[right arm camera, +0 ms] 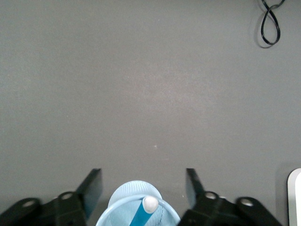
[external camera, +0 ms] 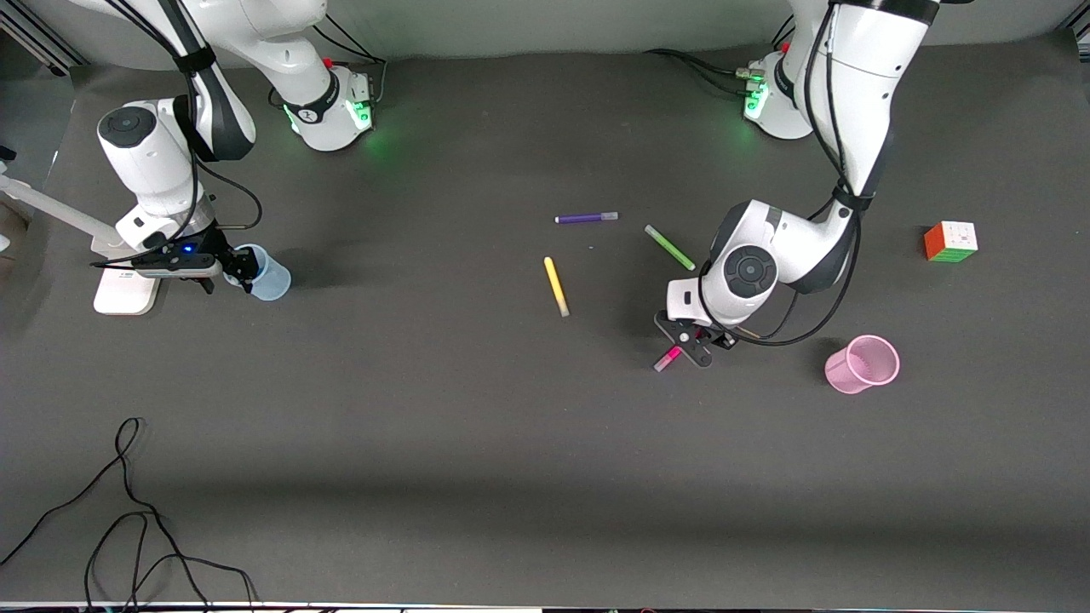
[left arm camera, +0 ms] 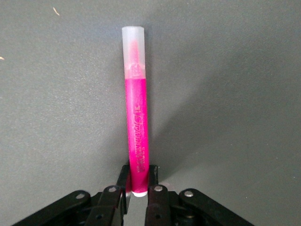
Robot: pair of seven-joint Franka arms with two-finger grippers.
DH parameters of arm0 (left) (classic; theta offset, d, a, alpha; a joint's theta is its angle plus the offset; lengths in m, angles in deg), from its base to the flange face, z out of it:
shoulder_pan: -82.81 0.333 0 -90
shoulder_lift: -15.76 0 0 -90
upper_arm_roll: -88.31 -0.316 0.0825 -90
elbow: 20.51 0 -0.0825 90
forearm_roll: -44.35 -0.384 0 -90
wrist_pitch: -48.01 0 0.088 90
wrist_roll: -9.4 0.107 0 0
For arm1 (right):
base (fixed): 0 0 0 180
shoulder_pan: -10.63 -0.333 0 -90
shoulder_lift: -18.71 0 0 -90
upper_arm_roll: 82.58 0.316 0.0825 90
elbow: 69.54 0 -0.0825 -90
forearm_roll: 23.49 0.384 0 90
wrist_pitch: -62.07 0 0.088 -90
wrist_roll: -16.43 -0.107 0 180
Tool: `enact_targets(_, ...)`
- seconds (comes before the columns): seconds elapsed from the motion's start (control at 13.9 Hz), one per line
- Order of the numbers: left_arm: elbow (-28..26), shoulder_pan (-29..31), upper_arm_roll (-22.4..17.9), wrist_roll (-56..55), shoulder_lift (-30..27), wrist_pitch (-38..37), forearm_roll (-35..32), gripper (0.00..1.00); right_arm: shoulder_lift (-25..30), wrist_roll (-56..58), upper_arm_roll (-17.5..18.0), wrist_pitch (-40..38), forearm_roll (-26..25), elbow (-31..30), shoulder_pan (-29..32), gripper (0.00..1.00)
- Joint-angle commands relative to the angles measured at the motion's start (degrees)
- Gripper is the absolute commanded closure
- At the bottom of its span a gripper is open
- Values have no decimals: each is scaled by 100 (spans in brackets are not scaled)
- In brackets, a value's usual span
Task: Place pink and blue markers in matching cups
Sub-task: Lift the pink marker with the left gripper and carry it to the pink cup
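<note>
**Pink marker gripped on the counter, blue marker standing in its cup**

A loose black cable (external camera: 128, 519) lies nearest the camera, curled on the dark counter (external camera: 477, 443) toward the right arm's end. Farther up, the pink cup (external camera: 862, 364) stands upright toward the left arm's end, its mouth open and nothing inside it.

Just beside it, toward the middle of the counter, the left hand (external camera: 681, 351) is down at the surface, clenched on the coloured end of the pink marker (left arm camera: 136, 117). The marker lies flat, its pale cap pointing away from the fingers (left arm camera: 155, 197) that pinch it.

The yellow marker (external camera: 556, 287), green marker (external camera: 669, 248) and purple marker (external camera: 586, 218) lie apart from each other near the middle, each farther from the camera than the pink one. A colour cube (external camera: 950, 242) sits toward the left arm's end.

At the right arm's end, the right hand (right arm camera: 143, 188) sits over the pale blue cup (external camera: 269, 274) with its fingers spread, gripping nothing. The blue marker (right arm camera: 143, 213) stands inside that cup, pale tip up, leaning on the wall. A white stand base (external camera: 126, 292) rests beside this hand.
</note>
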Motion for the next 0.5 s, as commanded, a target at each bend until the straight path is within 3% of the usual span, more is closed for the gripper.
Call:
enact_targets(0.0, 191, -39, -24, -208, 42, -115, -75, 99, 166, 21, 10, -382, -148, 150, -79, 0)
enact_targets(0.14, 305, -4, -16, -366, -255, -448, -67, 100, 183, -31, 377, -681, -96, 326, -79, 0)
enact_targets(0.36, 743, 241, -24, -279, -1080, -2262, 82, 100, 245, -49, 730, -1323, -17, 677, -88, 0)
enact_targets(0.43, 858, 425, -24, -262, -1370, -2931, 92, 100, 254, -49, 940, -1516, 227, 817, -88, 0)
